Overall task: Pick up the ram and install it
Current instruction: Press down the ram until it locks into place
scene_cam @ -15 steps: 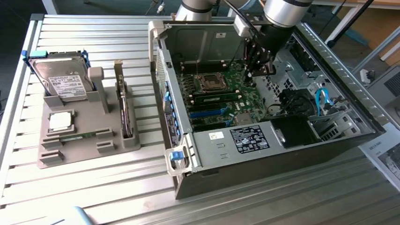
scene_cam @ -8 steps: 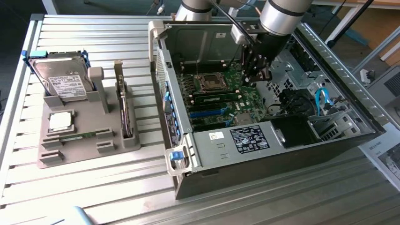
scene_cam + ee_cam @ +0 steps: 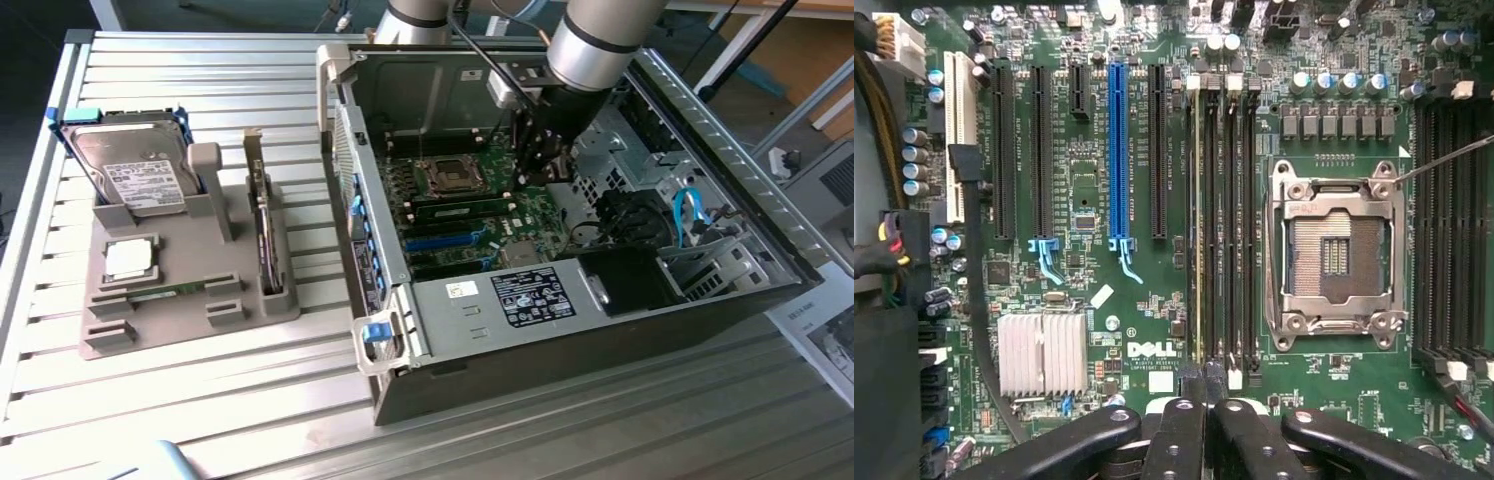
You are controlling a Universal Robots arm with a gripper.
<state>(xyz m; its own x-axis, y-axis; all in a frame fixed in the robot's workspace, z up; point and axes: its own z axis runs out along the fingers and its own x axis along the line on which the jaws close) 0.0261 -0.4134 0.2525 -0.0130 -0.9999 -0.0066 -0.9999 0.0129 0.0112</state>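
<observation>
- The slatted metal table (image 3: 200,400) runs off the exterior view at nine o'clock. The bare strip at six o'clock of the grey holder (image 3: 200,310) is the widest free room.
- On the holder, a hard drive (image 3: 134,170) leans at eleven o'clock and a square processor chip (image 3: 128,260) lies flat at nine o'clock. A dark thin card stands on edge at three o'clock, and what it is cannot be made out.
- A narrow gap of table separates the holder from the open computer case (image 3: 534,350), whose raised wall edge faces the holder.
- Inside the case, the motherboard (image 3: 514,225) is hemmed in by the case walls, with a labelled grey box at its six o'clock.
- The ram (image 3: 1199,230) stands edge-on in a memory slot, in the bank beside the empty processor socket (image 3: 1337,255). It shows as a thin yellow-green line.
- The gripper (image 3: 1204,400) hangs over one end of that slot bank, at about one o'clock on the board in the exterior view. Its jaws are pressed together. Whether they touch the stick cannot be told, because the fingers hide the slot's end.
- The arm (image 3: 601,40) enters at twelve o'clock, cut off by the frame.
- A blue cable (image 3: 687,215) and dark wiring crowd the case at three o'clock of the gripper, so there is little room on that side.
</observation>
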